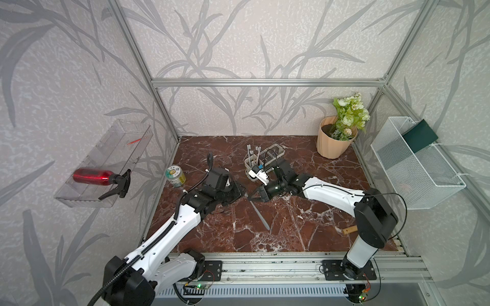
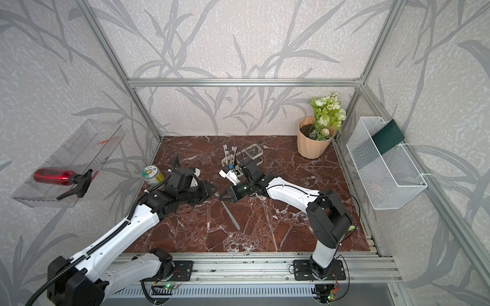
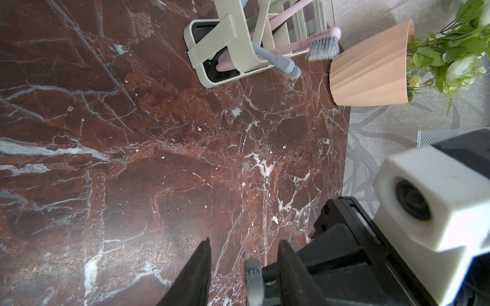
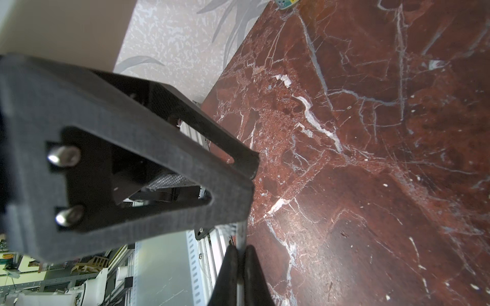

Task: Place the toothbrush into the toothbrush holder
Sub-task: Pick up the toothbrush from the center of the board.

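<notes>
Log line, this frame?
right end effector: shut on toothbrush | left end effector: open around its head | toothbrush holder: not reached

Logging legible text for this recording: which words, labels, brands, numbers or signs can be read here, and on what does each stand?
No text reads clearly enough to quote.
Small round can with a green and yellow label: print on lid and side, too blurred to read.
Clear plastic wall shelf: a thin red mark, too small to tell whether it is lettering.
Dark green flat box in the white mesh basket: no print shows.
</notes>
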### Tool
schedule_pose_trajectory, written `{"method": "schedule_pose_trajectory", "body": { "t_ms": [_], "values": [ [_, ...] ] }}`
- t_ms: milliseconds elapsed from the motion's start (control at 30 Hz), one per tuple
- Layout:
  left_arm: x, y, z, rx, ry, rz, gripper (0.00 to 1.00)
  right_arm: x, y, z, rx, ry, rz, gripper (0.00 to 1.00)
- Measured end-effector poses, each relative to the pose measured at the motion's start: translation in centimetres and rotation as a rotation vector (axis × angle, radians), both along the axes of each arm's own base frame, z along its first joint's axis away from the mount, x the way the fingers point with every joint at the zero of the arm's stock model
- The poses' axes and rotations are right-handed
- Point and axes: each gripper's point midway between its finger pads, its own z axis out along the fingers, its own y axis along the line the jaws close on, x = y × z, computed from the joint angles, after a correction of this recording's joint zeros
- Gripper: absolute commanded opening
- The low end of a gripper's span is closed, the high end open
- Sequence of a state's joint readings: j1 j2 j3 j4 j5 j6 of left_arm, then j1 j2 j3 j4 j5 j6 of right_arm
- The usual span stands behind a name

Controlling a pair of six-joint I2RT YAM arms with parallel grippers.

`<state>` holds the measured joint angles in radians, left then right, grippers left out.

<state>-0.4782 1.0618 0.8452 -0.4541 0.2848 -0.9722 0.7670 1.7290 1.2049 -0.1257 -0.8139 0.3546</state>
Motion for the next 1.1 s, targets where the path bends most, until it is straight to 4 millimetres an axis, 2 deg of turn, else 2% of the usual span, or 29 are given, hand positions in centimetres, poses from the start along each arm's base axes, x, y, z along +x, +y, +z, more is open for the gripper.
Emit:
{"method": "schedule_pose_trajectory", "body": {
  "t_ms": [333, 833, 1100],
  "values": [
    [0.14, -0.13, -0.08, -0.019, 0.005, 0.022, 0.24, -0.21, 0.34, 0.02, -0.001, -0.003, -0.003, 0.00],
    [-0.05, -0.05, -0.64, -0.014, 0.017, 0.022, 0.20, 0.27, 0.50, -0.06, -0.006, 0.018, -0.037, 0.00],
    [0.08, -0.06, -0.54, -0.016, 0.011, 0.026, 0.14, 0.52, 0.76, -0.11, 0.003, 0.024, -0.045, 0.00]
  ]
}}
